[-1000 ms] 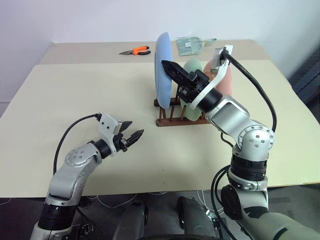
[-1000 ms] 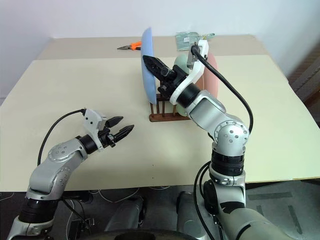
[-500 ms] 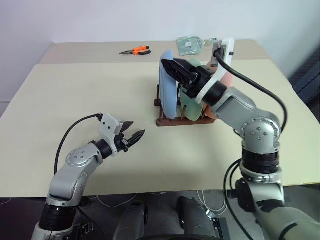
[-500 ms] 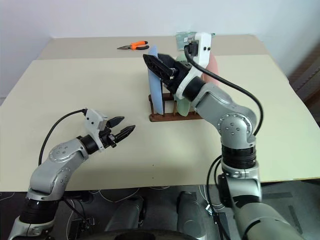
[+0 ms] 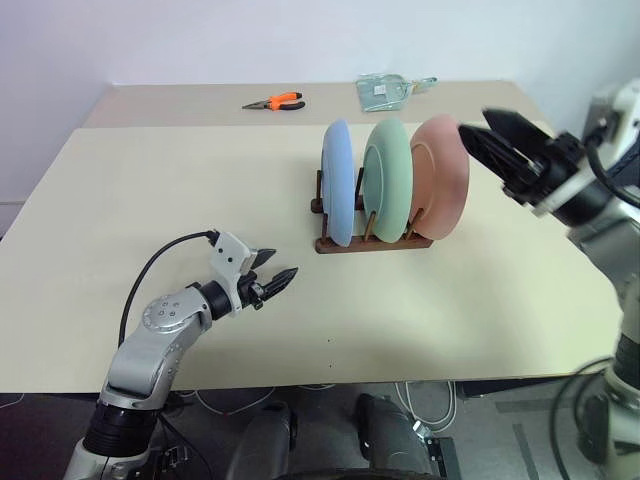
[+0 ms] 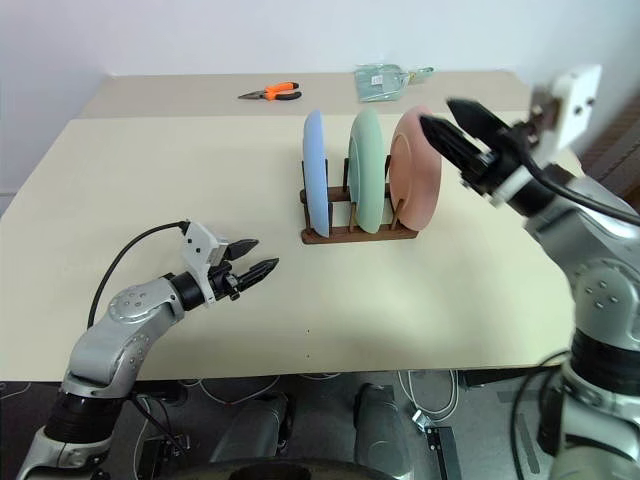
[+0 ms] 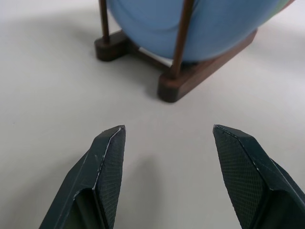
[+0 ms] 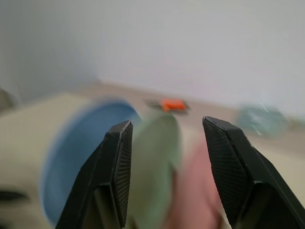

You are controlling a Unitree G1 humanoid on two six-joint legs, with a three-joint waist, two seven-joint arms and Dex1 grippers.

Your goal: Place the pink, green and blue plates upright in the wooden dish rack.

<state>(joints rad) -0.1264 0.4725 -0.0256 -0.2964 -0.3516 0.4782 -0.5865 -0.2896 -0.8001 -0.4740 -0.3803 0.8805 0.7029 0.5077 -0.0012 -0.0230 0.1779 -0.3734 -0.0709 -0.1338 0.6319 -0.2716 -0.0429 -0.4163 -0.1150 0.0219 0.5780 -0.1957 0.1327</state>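
The blue plate (image 5: 338, 183), green plate (image 5: 386, 179) and pink plate (image 5: 441, 175) stand upright side by side in the dark wooden dish rack (image 5: 371, 240) near the table's middle. My right gripper (image 5: 487, 140) hovers in the air to the right of the pink plate, open and holding nothing. My left gripper (image 5: 274, 277) is low over the table in front and to the left of the rack, open and empty. In the left wrist view the blue plate (image 7: 200, 26) and the rack's end (image 7: 176, 88) sit just beyond my fingertips.
Orange-handled pliers (image 5: 273, 101) and a clear green dustpan (image 5: 385, 90) lie on the far table behind the rack. A seam (image 5: 200, 127) joins the two tables. Bare tabletop lies left of the rack and in front of it.
My right gripper let go of the blue plate, which now stands in the rack, opened, and swung away to the right. The left gripper barely moved.
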